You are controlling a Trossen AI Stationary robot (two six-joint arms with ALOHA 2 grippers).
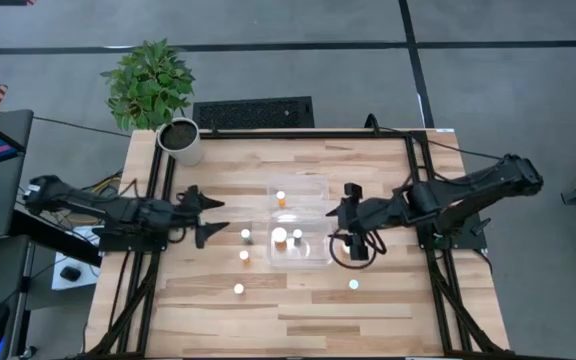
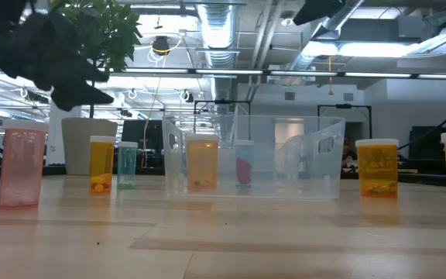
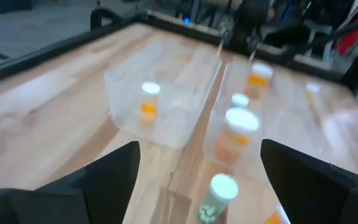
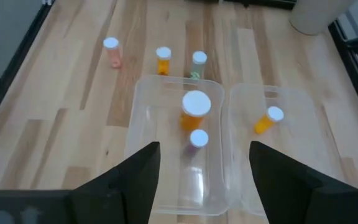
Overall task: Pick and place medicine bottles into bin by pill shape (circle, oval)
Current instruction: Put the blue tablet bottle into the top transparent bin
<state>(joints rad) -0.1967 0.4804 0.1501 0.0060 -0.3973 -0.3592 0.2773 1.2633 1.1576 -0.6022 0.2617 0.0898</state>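
The clear two-compartment bin (image 1: 313, 222) stands mid-table. Its far compartment holds one orange bottle (image 1: 280, 198), which lies tilted in the right wrist view (image 4: 267, 119). Its near compartment holds a large orange bottle (image 4: 196, 109) and a smaller one (image 4: 197, 140). Three bottles stand left of the bin: green (image 4: 198, 62), orange (image 4: 163, 59) and pink (image 4: 111, 51). Another (image 1: 354, 285) stands nearer the front right. My left gripper (image 1: 218, 218) is open and empty, left of the bin (image 3: 166, 124). My right gripper (image 1: 334, 214) is open and empty at the bin's right edge (image 4: 229, 155).
A white plant pot (image 1: 181, 140) with a green plant stands at the far left corner. A black frame (image 1: 418, 180) runs along the table's edges. Bare wood lies along the near edge. In the low view the bin (image 2: 254, 159) stands between bottles on both sides.
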